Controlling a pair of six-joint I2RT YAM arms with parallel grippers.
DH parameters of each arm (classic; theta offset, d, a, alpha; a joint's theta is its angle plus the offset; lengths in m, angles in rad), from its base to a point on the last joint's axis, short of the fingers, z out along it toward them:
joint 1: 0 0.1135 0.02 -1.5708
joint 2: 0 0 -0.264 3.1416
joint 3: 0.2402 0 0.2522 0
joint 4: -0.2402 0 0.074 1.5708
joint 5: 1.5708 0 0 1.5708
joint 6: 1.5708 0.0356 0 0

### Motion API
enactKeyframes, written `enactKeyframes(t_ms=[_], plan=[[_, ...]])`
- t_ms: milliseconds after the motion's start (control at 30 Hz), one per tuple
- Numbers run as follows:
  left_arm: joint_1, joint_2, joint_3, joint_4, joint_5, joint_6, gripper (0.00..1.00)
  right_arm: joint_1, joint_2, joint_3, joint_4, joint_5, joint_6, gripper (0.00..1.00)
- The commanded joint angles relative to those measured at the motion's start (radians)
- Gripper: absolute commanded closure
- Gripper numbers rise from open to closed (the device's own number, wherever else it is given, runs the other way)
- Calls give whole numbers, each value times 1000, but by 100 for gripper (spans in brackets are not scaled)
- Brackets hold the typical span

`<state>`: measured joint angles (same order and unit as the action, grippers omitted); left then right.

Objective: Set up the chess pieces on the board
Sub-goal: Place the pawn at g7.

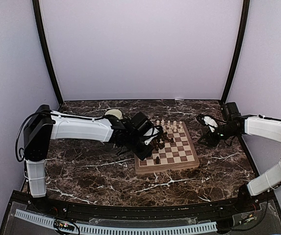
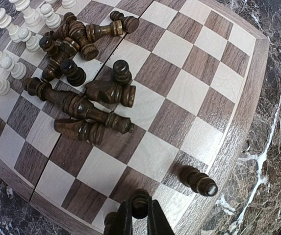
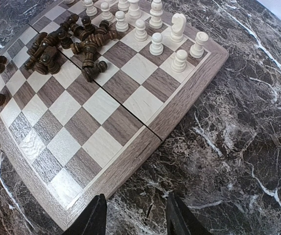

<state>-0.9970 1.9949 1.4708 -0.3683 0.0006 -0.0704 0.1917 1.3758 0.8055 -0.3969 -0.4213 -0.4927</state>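
At the board's [image 1: 167,169] nine-o'clock edge, the left gripper [image 2: 140,209] clamps one dark piece [image 2: 140,199], seemingly mid-placement; next it needs an upright set-down on its square. Dark heap [image 2: 79,105] lies toward ten o'clock; the right gripper [image 3: 136,218] hangs partly open at three o'clock

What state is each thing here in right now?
Chequered wooden board: flat on marble table.
Left gripper: shut on one dark brown chess piece.
Right gripper: open, empty.
Cream-white chess pieces: upright in rows.
Dark brown heap: toppled on the board.
Lone dark piece: upright near the rim.
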Motion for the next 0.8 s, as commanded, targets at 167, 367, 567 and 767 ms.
enactKeyframes(t_ms=[167, 367, 567, 767], plan=[[-2, 16, 25, -25, -22, 14, 92, -3, 11, 23, 6, 2, -5, 57], [-2, 32, 40, -27, -29, 20, 89, -3, 12, 23, 6, 5, -4, 57], [-2, 36, 43, -27, -33, 19, 87, -3, 14, 23, 5, 7, -5, 57], [-2, 37, 43, -31, -28, 17, 86, -3, 15, 23, 4, 5, -5, 57]])
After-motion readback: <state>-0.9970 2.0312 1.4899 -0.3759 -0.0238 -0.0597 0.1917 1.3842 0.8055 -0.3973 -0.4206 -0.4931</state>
